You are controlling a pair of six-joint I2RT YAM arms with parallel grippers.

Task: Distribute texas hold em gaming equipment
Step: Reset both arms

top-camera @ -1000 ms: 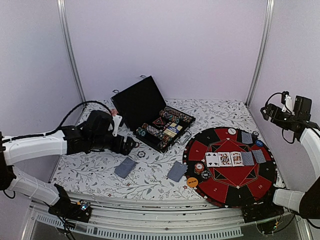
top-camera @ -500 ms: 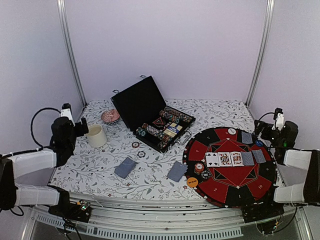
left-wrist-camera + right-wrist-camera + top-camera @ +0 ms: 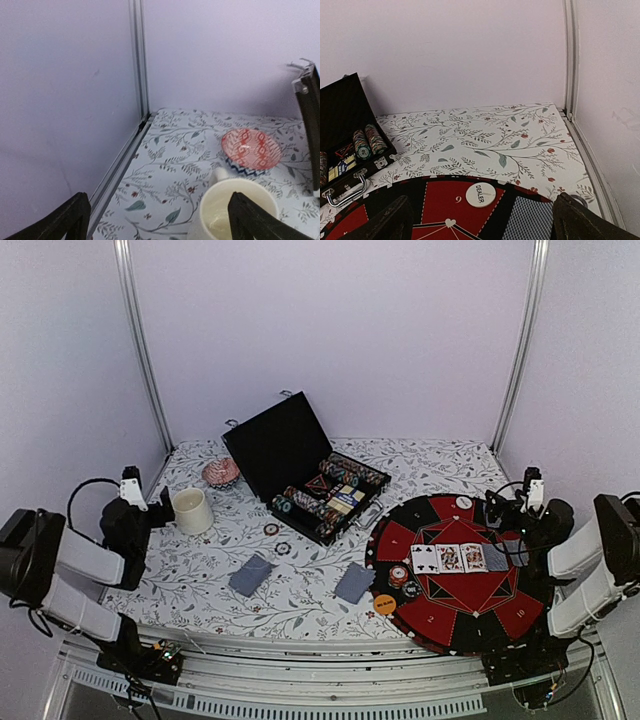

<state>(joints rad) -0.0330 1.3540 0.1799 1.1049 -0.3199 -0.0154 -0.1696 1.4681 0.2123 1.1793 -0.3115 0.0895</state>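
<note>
Left tool (image 3: 157, 222): jaws spread wide with nothing between them, at the left edge of the desk (image 3: 440, 465) and facing its far left corner.
Right tool (image 3: 482, 222): jaws wide apart and holding nothing, low at the right edge of the desk.
Round mat (image 3: 460, 585): red and black, at the near right corner.
Face-up cards (image 3: 448, 558): three in a row mid-mat, with grey-blue backs just to their right.
Face-down cards (image 3: 251, 575): two lying apart on the bare desk by the near edge, left of the mat.
Poker chips (image 3: 340, 485): rows inside the open case (image 3: 285, 445) toward the far edge; loose chips (image 3: 272, 529) sit just in front of it.
Chip stack (image 3: 399, 576): on the mat's left side.
White dealer button (image 3: 479, 194): on the mat's far rim.
Orange button (image 3: 385, 604): at the mat's near left rim.
Cream cup (image 3: 235, 212): by the far left corner, in front of the patterned dish (image 3: 250, 150).
</note>
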